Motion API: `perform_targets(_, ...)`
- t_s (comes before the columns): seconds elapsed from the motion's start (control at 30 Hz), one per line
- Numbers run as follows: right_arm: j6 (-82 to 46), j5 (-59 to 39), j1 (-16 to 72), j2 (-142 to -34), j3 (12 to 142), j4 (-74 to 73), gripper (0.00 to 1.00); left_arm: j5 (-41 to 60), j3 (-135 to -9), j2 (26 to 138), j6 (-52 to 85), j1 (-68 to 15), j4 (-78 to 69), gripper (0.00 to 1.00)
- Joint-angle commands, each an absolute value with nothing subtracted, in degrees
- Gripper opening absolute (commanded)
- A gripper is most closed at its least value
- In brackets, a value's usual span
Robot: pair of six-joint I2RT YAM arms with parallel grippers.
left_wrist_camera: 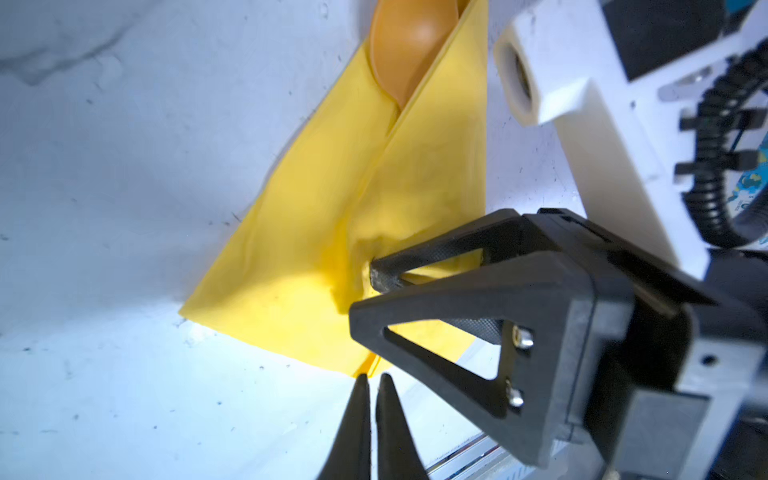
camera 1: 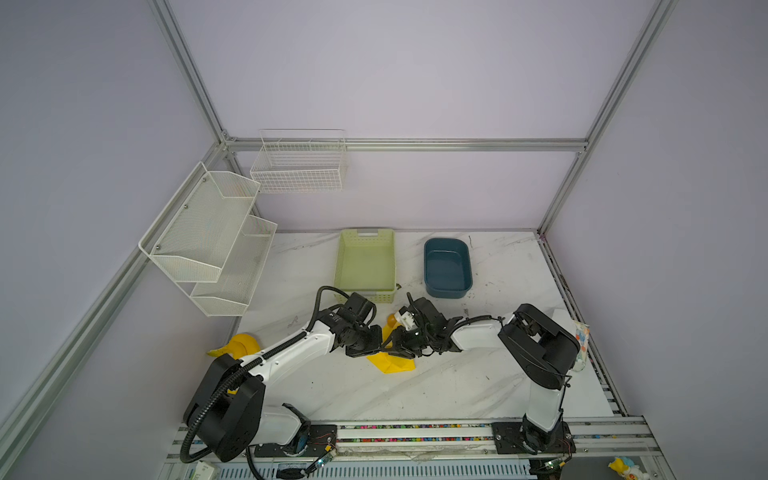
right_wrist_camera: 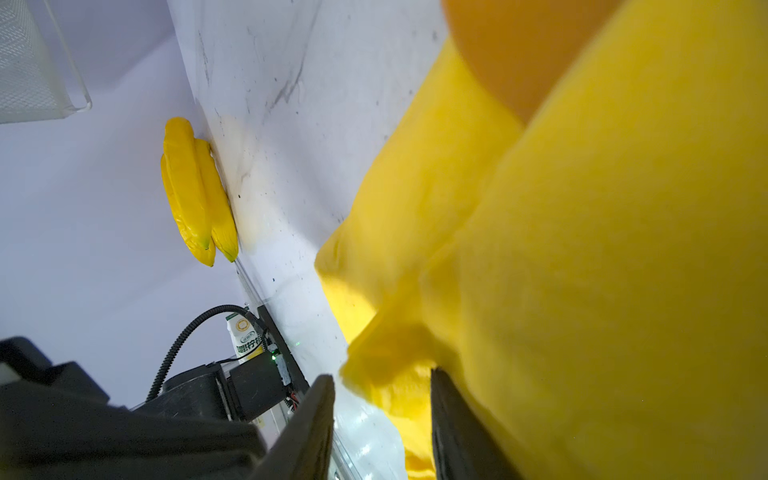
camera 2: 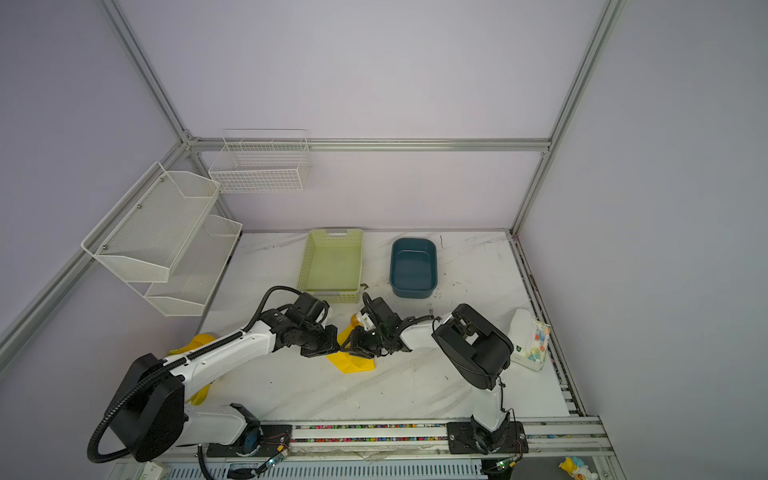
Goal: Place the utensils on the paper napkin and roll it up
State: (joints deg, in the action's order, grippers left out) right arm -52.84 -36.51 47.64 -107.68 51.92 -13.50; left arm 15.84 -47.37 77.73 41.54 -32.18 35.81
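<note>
The paper napkin (camera 1: 392,365) (camera 2: 353,364) lies folded into a long wedge at the table's middle, between my two wrists. An orange-tan spoon bowl (left_wrist_camera: 409,45) (camera 1: 391,320) sticks out of its far end. The other utensils are hidden, as is the spoon's handle. My left gripper (left_wrist_camera: 373,376) is shut, held above the table, clear of the napkin's near corner (left_wrist_camera: 368,368). My right gripper (right_wrist_camera: 382,380) is open; a crumpled fold of napkin (right_wrist_camera: 582,249) sits between its fingers, against one of them. In the left wrist view its fingertips (left_wrist_camera: 376,276) press into the napkin's side.
A green basket (camera 1: 340,266) and a blue tub (camera 1: 468,266) stand behind the arms. A yellow banana toy (camera 1: 243,345) (right_wrist_camera: 191,187) lies at the left table edge. White wire racks (camera 1: 208,237) hang on the left wall. A tissue pack (camera 2: 532,345) sits at the right edge.
</note>
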Motion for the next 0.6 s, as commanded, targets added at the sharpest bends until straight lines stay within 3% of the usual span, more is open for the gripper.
perform_targets(0.0,-51.99,-33.86,47.87,-109.56,51.94,-8.82,0.43,16.90,-46.75,76.78,39.27,-30.45,36.61,0.08)
perform_targets(0.23,-51.87,-33.57,47.89,-109.42,52.03,-8.38,0.39,18.59,-47.07,78.12,38.80,-29.01,35.09,0.08)
perform_targets(0.57,-51.70,-33.15,47.90,-110.13,51.77,-8.13,0.16,23.35,-47.24,82.90,39.72,-29.00,30.14,0.07)
